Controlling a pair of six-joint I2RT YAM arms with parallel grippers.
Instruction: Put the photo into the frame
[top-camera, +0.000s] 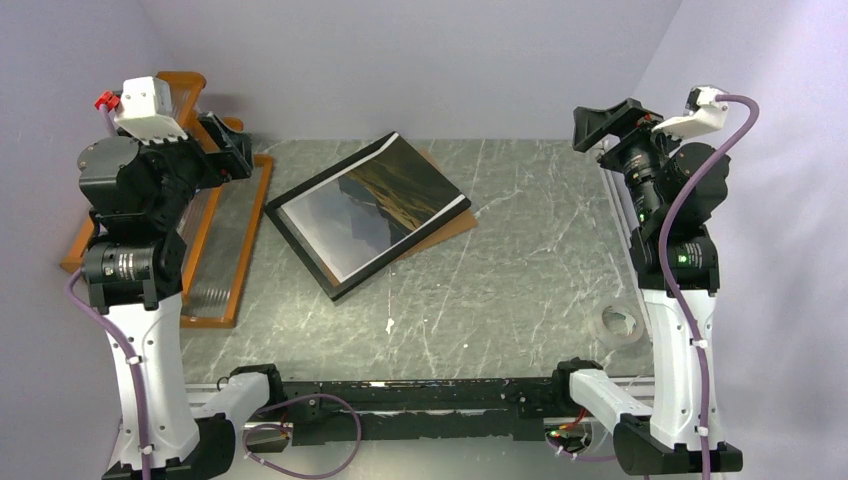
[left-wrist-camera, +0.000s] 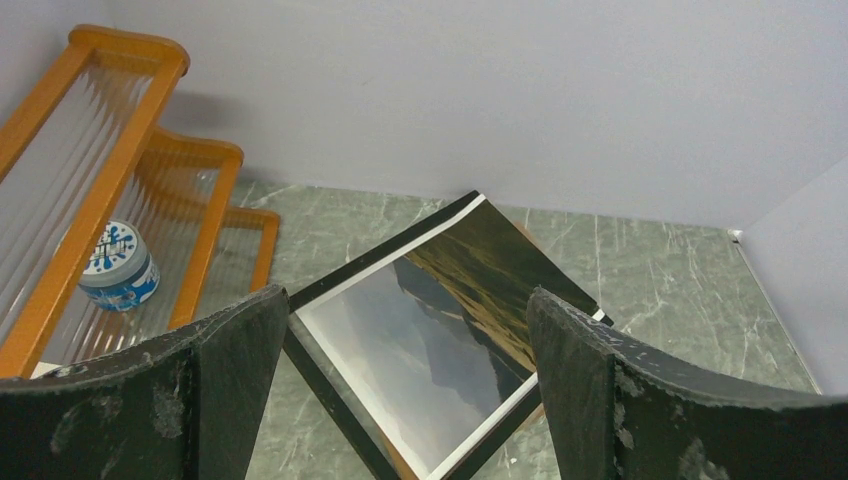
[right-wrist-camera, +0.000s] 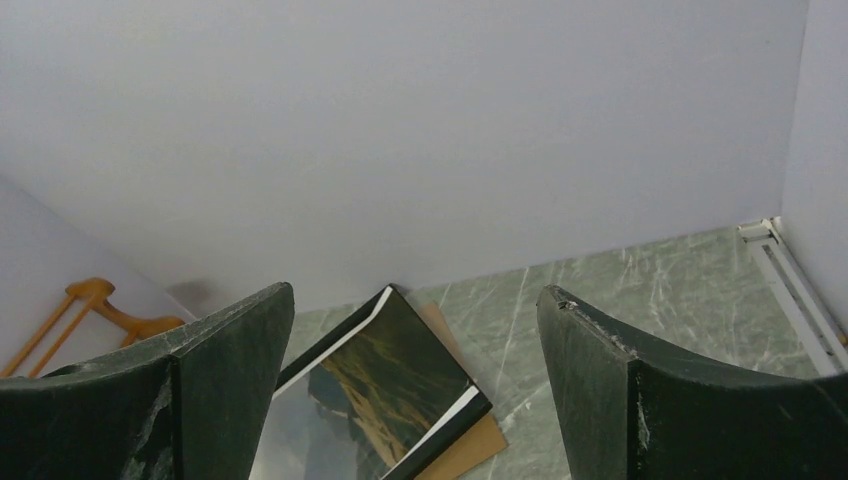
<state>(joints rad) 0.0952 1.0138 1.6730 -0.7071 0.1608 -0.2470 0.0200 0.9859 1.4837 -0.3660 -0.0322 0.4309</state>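
Top external view: where is the photo (top-camera: 375, 205)?
— Over the frame (top-camera: 303, 252), on the counter (top-camera: 520, 260).
— Left wrist view?
— Left pincer (left-wrist-camera: 408, 300) spread, empty. Photo seems thin, bendable; take its border.
— Right wrist view?
— Right pincer (right-wrist-camera: 415, 292) spread, empty.

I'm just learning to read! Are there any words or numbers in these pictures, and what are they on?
No words, numbers or signs can be read anywhere.
The small round tin by the orange rack has a blue and white pattern on its lid. It is too blurred to tell if it holds letters.
The photo shows only mountains, no writing.
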